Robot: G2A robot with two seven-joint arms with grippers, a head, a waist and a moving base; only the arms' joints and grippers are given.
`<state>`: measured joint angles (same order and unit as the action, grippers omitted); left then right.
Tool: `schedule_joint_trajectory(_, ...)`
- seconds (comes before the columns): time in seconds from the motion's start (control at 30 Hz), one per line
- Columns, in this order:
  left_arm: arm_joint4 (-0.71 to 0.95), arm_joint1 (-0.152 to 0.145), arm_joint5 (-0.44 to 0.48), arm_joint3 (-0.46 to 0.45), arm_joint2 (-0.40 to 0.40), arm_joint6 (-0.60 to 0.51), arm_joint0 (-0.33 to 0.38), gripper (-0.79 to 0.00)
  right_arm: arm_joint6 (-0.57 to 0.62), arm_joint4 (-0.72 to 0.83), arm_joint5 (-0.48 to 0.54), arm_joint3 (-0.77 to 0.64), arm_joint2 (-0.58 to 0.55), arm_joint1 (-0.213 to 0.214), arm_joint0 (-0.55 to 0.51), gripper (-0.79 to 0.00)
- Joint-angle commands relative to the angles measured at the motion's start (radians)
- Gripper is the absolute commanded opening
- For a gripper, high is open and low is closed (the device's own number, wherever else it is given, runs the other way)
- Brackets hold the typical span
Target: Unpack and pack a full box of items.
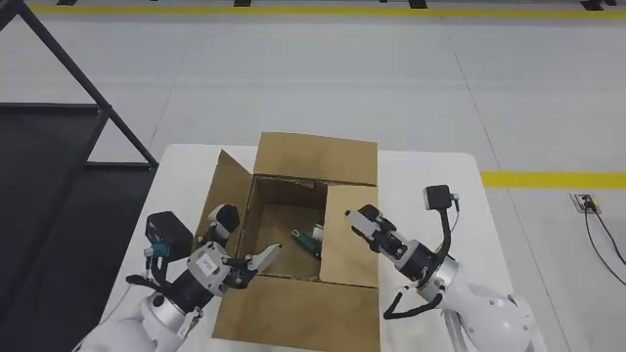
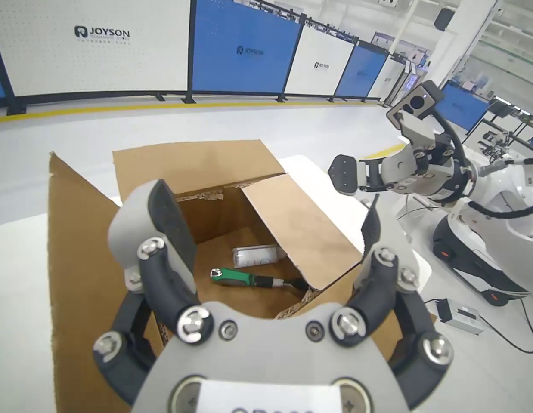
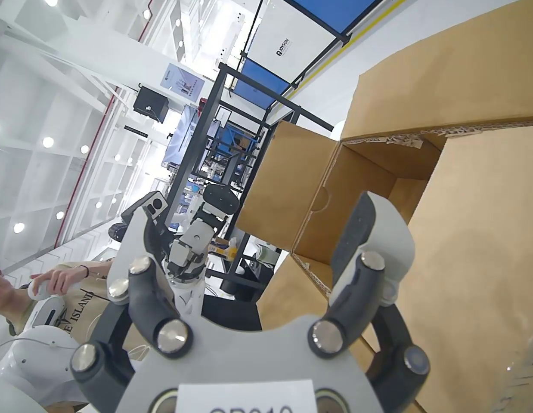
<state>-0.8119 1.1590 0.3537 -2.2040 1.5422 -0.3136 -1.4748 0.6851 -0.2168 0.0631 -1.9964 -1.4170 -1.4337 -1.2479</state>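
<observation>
While the left gripper [image 2: 266, 217] hangs wide open at the left edge of the cardboard box [image 1: 318, 156], the right gripper [image 3: 253, 221] gapes equally wide above its right flap. Deeper inside, a green-handled tool [image 2: 232, 277] and a pale cylinder [image 2: 255, 256] lie on the floor of the box.

White table [image 1: 423, 172], open cardboard box [image 1: 284, 223] at its middle, flaps spread.

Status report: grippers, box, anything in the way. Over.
Left gripper open, empty, at cardboard box rim. Right gripper open, empty, by side flap. Green-handled tool and white cylinder inside. Side flap leans in over opening.
</observation>
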Motion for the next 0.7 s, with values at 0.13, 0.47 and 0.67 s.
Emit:
schedule_joint_trajectory(0.13,0.124,0.003,-0.036,0.068,-0.014,-0.039,0.017,0.0,-0.008,0.003,0.008,-0.002,0.001,0.001,-0.006,0.0)
schedule_joint_trajectory(0.47,0.398,0.016,-0.193,0.282,-0.212,-0.384,0.276,0.0,0.03,0.065,0.154,-0.082,-0.128,0.029,-0.152,0.0)
schedule_joint_trajectory(0.67,0.434,0.036,-0.346,0.398,-0.333,-0.443,0.42,0.0,0.024,0.103,0.199,-0.128,-0.214,0.044,-0.266,0.0)
